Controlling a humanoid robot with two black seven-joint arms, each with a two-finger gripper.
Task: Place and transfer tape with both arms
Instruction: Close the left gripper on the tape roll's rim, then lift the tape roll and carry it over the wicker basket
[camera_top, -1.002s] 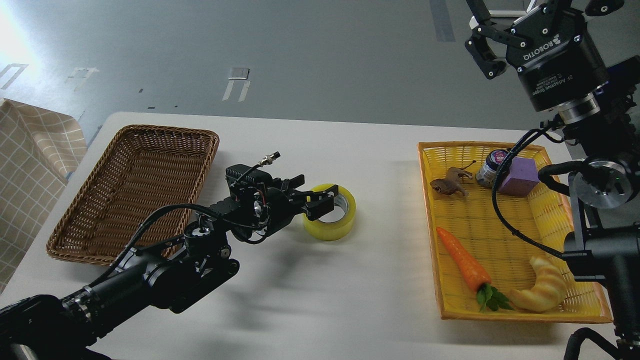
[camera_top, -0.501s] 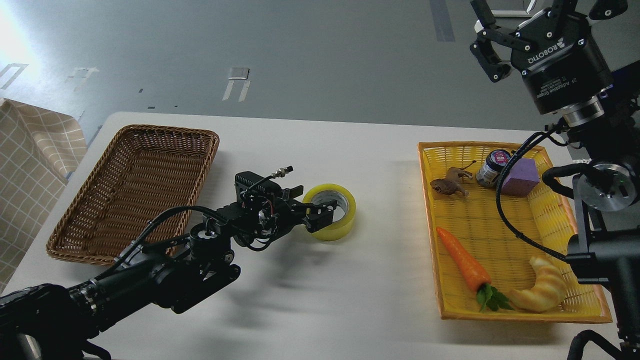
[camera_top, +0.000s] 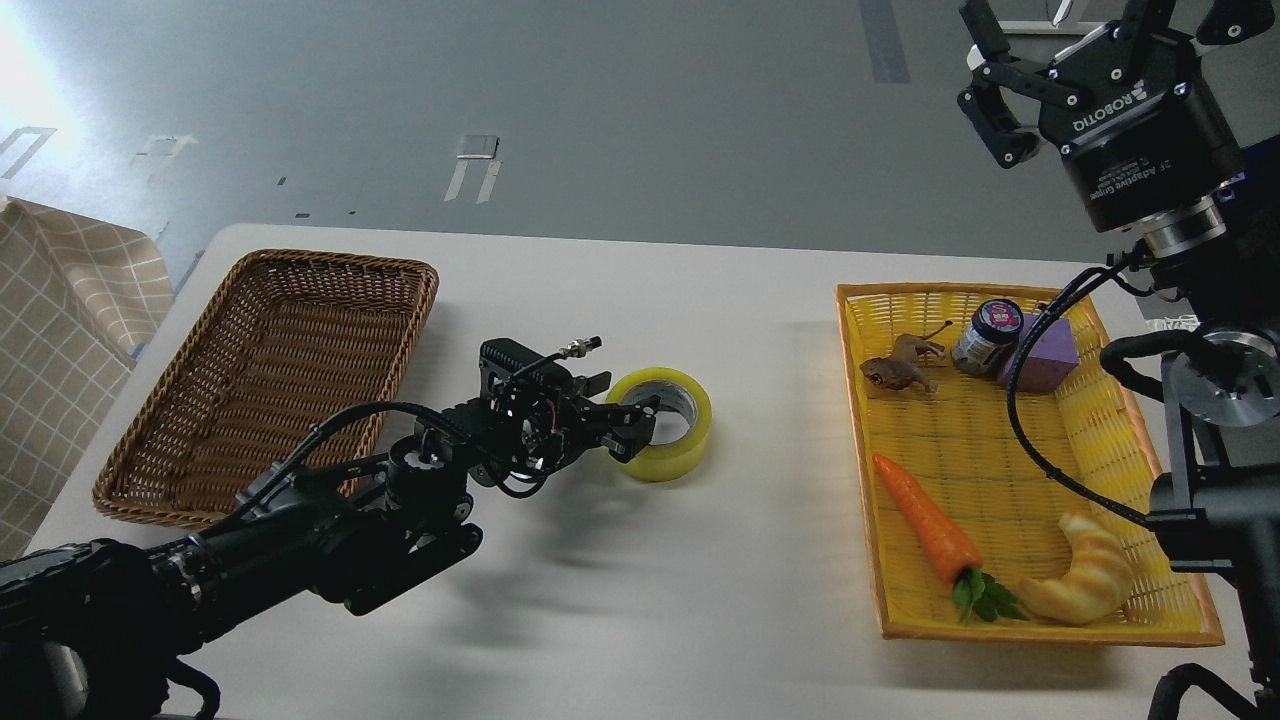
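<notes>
Though the tape (camera_top: 664, 424) is lying flat on the white table (camera_top: 640, 580) between the brown wicker basket (camera_top: 270, 370) and the yellow tray (camera_top: 1010, 470), it is probably light, stiff and slick on its outer wrap, so a pinch across the wall, one finger in the core, seems the surest hold. The left gripper (camera_top: 632, 425) is sitting at its near rim, fingers reaching over the wall; whether they are pinching it I cannot tell. The right gripper (camera_top: 1085, 45) is hanging high, spread wide and holding nothing.
</notes>
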